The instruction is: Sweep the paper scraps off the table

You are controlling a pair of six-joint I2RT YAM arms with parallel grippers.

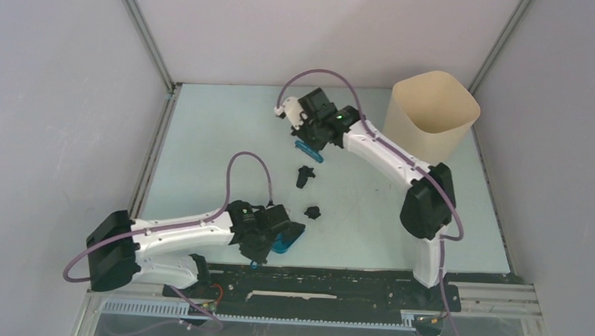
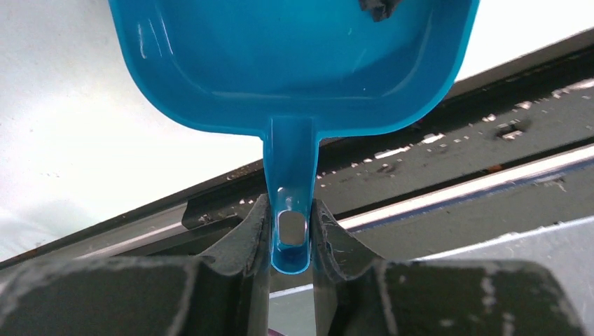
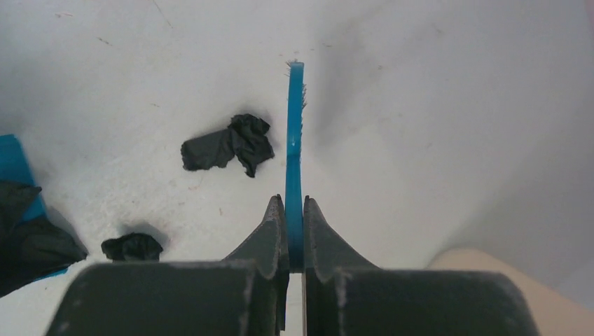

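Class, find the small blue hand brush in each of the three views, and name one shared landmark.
Top external: the brush is just above the picture's centre.
Left wrist: not in it.
Right wrist: centre, edge-on, clamped in the right tool.
Landmark: the larger dark paper scrap beside it, in both those views.

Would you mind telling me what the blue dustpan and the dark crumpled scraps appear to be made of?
The blue dustpan looks like glossy moulded plastic: smooth, with sharp highlights. The dark crumpled scraps look like matte paper, creased and folded; thin film is possible.
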